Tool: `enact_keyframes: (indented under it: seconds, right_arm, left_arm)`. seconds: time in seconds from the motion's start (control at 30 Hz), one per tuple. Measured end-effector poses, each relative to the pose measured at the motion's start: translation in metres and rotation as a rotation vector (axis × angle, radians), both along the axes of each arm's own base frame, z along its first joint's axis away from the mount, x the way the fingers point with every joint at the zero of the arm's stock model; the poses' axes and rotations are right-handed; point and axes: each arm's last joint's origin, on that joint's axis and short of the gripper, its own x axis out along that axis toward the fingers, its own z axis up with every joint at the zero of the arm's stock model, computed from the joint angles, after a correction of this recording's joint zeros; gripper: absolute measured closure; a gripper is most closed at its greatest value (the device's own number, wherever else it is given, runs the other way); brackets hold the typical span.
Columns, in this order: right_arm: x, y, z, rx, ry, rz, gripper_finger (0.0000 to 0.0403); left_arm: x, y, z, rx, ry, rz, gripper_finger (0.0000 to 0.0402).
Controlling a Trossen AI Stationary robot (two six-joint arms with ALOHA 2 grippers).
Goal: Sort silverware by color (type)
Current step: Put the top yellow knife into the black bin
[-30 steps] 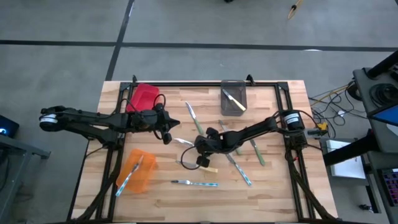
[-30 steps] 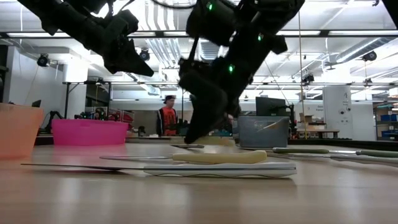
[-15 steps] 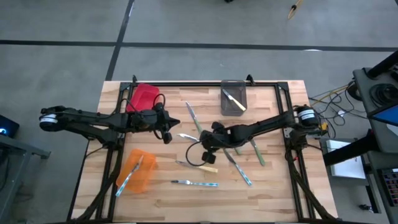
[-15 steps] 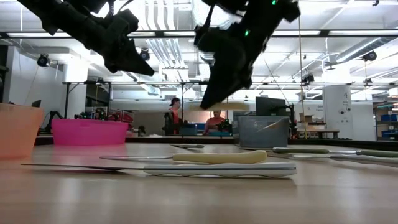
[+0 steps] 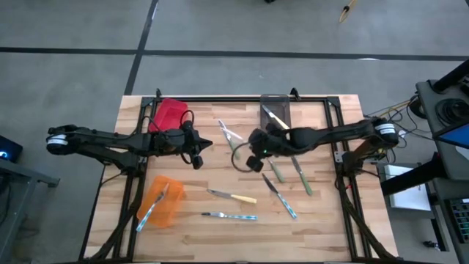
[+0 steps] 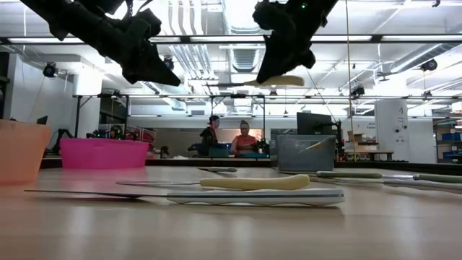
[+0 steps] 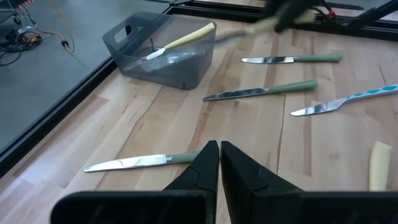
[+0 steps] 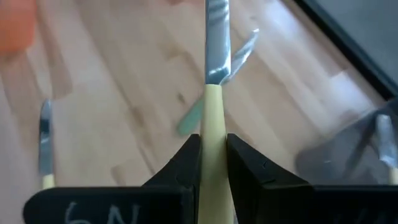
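Note:
My right gripper [image 5: 248,144] hangs high over the middle of the table, shut on a yellow-handled knife [image 8: 213,93] whose silver blade [image 8: 217,37] sticks out ahead of the fingers. Under it a green-handled knife [image 7: 149,162] lies flat on the wood. Another yellow-handled knife [image 5: 233,196] and a light-blue-handled one [image 5: 231,215] lie toward the near edge, and more green and blue ones [image 5: 302,177] toward the right. My left gripper [image 5: 197,156] waits shut above the table's left half, touching nothing. My right gripper pinches the knife's yellow handle [image 8: 213,124] between its two fingers. The knife runs along the fingers, blade forward. The fingers come slanting down from the table's right side. The knife [image 6: 283,81] is lifted clear of the table and lies about level.
A grey bin [image 5: 275,114] with a yellow-handled knife in it stands at the far edge, just beyond my right gripper. A red bin [image 5: 168,114] is at the far left, an orange bin [image 5: 161,199] holding a blue-handled knife at the near left. People sit in the room behind.
My right gripper has risen well above the table and gone toward the far edge and the grey bin, carrying the yellow-handled knife up and clear of the wood. The knife stays about level in the shut fingers.

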Motion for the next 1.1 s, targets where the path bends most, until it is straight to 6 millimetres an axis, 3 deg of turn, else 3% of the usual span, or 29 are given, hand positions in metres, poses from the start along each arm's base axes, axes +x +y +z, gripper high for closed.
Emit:
enact_keyframes:
  seconds: [0.17, 0.3, 0.6, 0.8, 1.1]
  right_arm:
    - [-0.015, -0.027, 0.009, 0.012, 0.022, -0.099, 0.036]
    - [-0.03, -0.053, 0.013, 0.084, 0.02, -0.281, 0.0356]
    - [-0.065, -0.112, -0.002, 0.228, 0.207, -0.553, 0.0361]
    - [-0.079, -0.134, -0.009, 0.214, 0.323, -0.547, 0.0361]
    - [-0.069, -0.149, -0.036, 0.24, 0.443, -0.472, 0.0361]
  left_arm:
    - [0.0, 0.0, 0.0, 0.0, 0.0, 0.0, 0.0402]
    - [0.0, 0.0, 0.0, 0.0, -0.003, 0.0, 0.0402]
    - [0.002, 0.0, 0.004, 0.003, -0.045, 0.0, 0.0402]
    - [0.002, 0.0, 0.004, 0.003, -0.048, 0.0, 0.0402]
    - [0.002, 0.0, 0.004, 0.013, -0.044, -0.005, 0.0402]
